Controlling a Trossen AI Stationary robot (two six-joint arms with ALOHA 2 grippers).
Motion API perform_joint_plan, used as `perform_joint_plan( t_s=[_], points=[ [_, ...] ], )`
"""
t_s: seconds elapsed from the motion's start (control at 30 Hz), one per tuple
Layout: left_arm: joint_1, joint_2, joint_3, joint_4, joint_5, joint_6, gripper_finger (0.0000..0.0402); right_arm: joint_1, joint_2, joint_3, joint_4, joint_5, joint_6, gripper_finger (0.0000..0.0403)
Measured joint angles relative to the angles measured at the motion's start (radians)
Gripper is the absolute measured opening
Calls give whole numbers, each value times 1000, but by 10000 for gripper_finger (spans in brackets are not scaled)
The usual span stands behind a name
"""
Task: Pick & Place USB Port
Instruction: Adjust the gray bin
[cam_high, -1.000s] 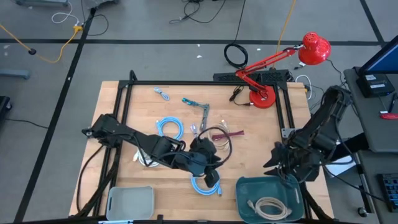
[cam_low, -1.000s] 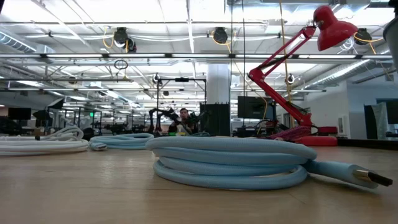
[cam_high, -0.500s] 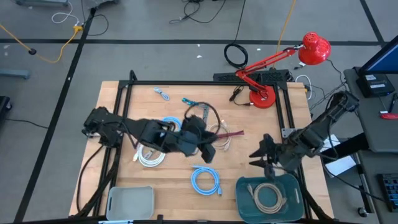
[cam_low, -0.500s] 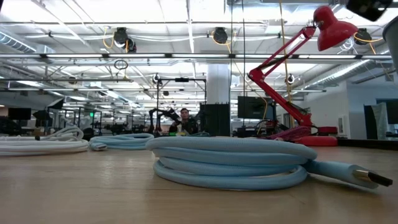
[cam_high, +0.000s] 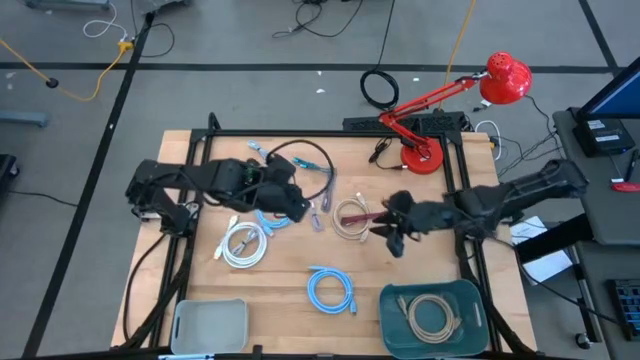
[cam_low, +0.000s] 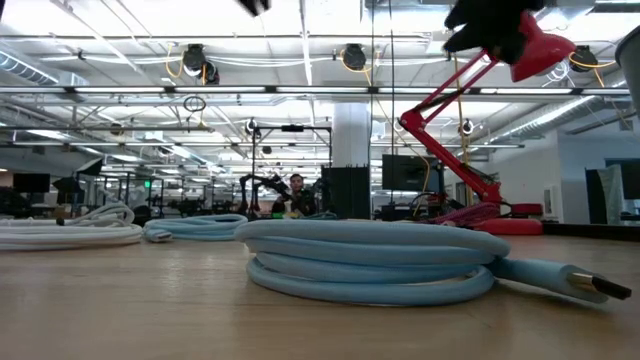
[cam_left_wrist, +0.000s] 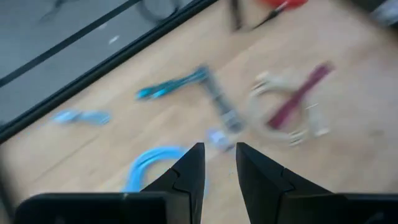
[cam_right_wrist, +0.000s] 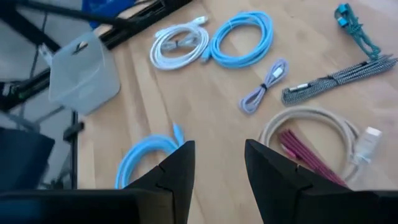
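In the high view my left gripper (cam_high: 292, 203) is raised above the table's middle left, and a thin black cable (cam_high: 312, 165) loops out from it, off the table. The left wrist view shows its fingers (cam_left_wrist: 219, 163) close together; the cable does not show there. My right gripper (cam_high: 393, 236) hovers open near the beige coil (cam_high: 352, 218) and the maroon cable (cam_high: 376, 214), touching nothing. Its wrist view has the fingertips (cam_right_wrist: 219, 155) above that beige coil (cam_right_wrist: 311, 127). Both grippers show only as dark tips at the low view's top edge. My left gripper is part open and empty; the black cable is the arm's own. The loop (cam_high: 322, 170) stands out from the gripper toward the far right, clear of the table.
A teal bin (cam_high: 392, 300) at the near right holds a beige cable (cam_high: 430, 318); a grey bin (cam_high: 208, 325) sits near left. White coil (cam_high: 243, 243), light blue coils (cam_high: 330, 290) (cam_high: 268, 215), lilac, teal and grey braided cables lie on the table. A red lamp (cam_high: 420, 155) stands far right.
My left gripper has moved from the table's near middle toward the far left. My right gripper has moved from above the teal bin toward the table's middle, ending over the beige coil and maroon cable.
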Motion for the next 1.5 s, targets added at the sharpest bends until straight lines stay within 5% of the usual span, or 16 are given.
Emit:
perform_joint_plan(
  t_s=[0.33, 0.57, 0.9, 1.0, 1.1, 1.17, 1.5],
  points=[
    [137, -39, -55, -108, 15, -35, 92, -162, 155, 0, 257, -120, 7, 145],
    [233, -90, -247, -62, 89, -22, 92, -235, 217, 1, 357, -181, 0, 144],
    [389, -195, -587, 333, 240, -197, 93, -270, 205, 29, 351, -219, -37, 144],
    [425, -188, -611, 483, 426, -216, 93, -265, 180, 34, 334, -239, -42, 144],
    [438, -187, -609, 660, 666, -59, 93, -263, 156, 34, 330, -276, -52, 144],
    [425, -185, -608, 755, 725, 36, 93, -263, 133, 32, 315, -301, -66, 144],
    [407, -175, -610, 818, 644, -129, 93, -265, 10, 34, 184, -348, -151, 144]
  ],
)
